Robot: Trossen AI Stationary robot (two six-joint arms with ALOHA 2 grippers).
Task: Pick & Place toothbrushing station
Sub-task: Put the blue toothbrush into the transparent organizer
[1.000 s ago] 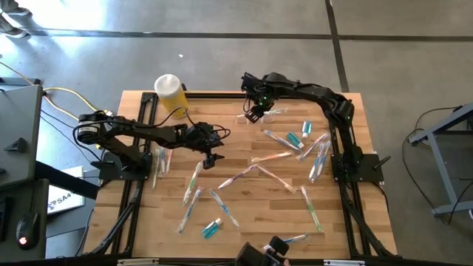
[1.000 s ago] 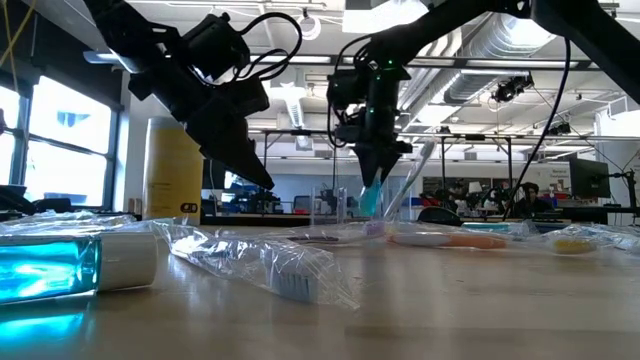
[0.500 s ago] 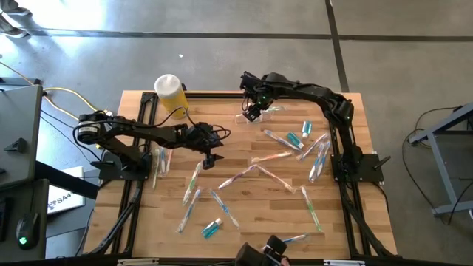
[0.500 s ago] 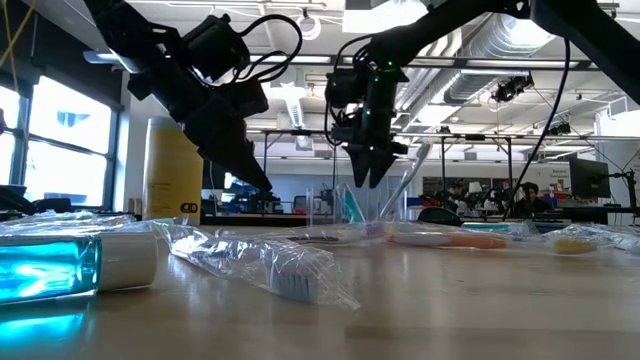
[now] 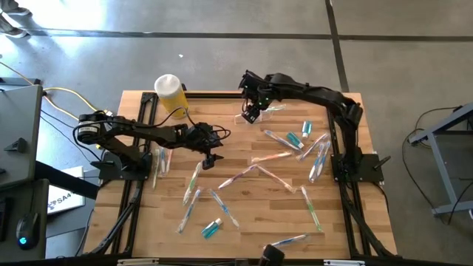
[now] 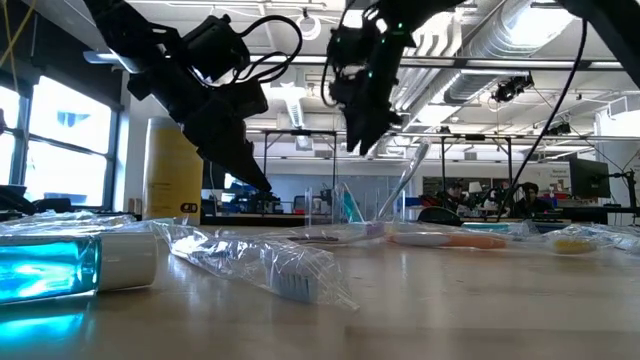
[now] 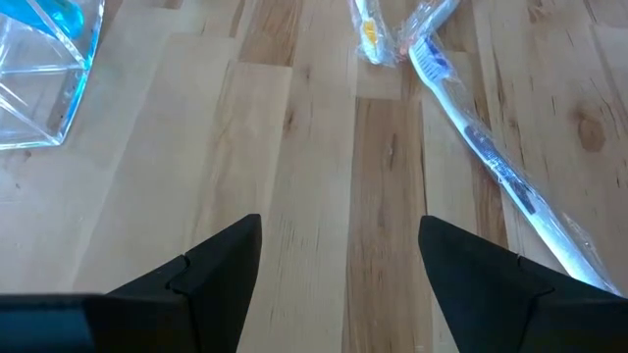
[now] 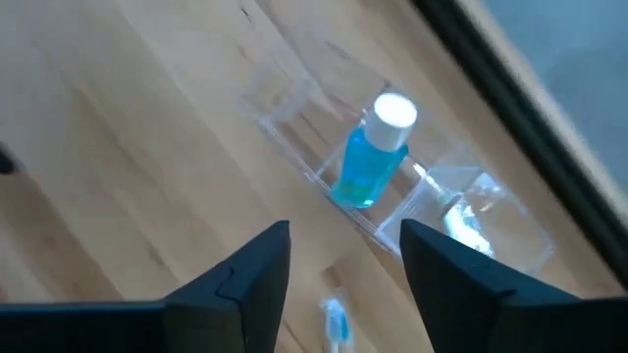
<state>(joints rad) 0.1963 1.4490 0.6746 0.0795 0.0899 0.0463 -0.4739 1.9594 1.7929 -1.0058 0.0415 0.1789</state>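
Wooden tabletop: your right gripper (image 5: 251, 116), fingers apart and empty, hangs above the clear holder (image 8: 392, 191) containing a tube (image 8: 376, 152); left gripper (image 5: 209, 160) waits open mid-table.

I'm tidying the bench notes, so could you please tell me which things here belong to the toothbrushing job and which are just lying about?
Part of the job:
- clear holder with a teal tube in it
- wrapped toothbrushes scattered on the table
- loose teal tubes

Just lying about:
- yellow cylinder container at the table's far edge
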